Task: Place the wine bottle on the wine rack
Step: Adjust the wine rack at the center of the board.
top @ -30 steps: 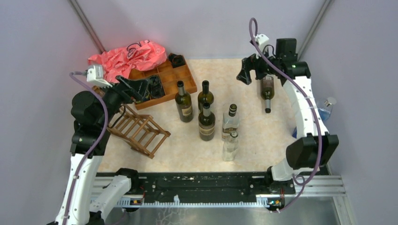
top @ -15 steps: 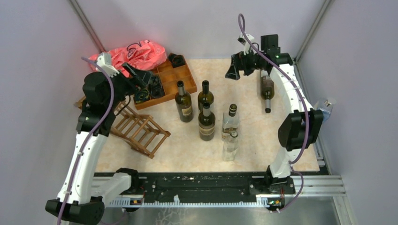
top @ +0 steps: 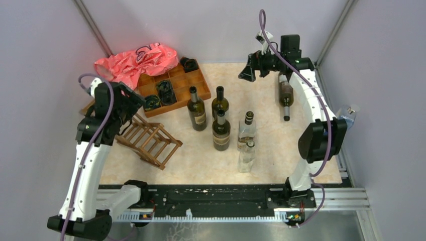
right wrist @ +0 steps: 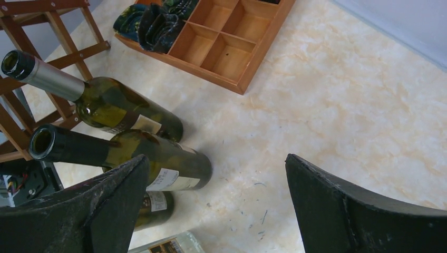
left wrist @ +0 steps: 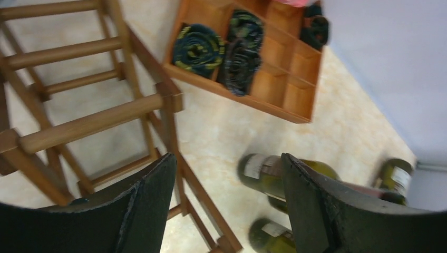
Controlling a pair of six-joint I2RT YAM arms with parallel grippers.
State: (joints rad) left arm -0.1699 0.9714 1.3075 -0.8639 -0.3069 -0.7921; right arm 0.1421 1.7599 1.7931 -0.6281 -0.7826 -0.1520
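Dark brown wood makes up the wine rack (top: 150,140), which sits askew on the beige marbled table (top: 281,150); none of its cells holds a bottle. Above the rack's far end hovers the left gripper (left wrist: 227,171), its two black fingers (left wrist: 142,205) spread apart with nothing between them. Through that gap the left wrist view shows the rack's rungs and slats below.

Right of the rack, and apart from it, three dark green wine bottles (top: 197,113) stand upright in a close cluster. Further right of the rack stand two clear bottles (top: 246,131), one in front of the other. Farther still from the rack, a brown bottle (top: 286,98) lies on its side with its neck pointing toward the near edge of the table.

On the side of the table opposite the rack, the right gripper (right wrist: 216,174) hangs in the air beside the lying bottle's base. Its fingers are wide apart and hold nothing.

Just behind the rack sits an orange-brown compartmented tray (top: 187,83) with dark rolled items (top: 165,93) in some of its compartments. Behind the rack, a crumpled pink bag (top: 135,60) lies against the tray's back edge.
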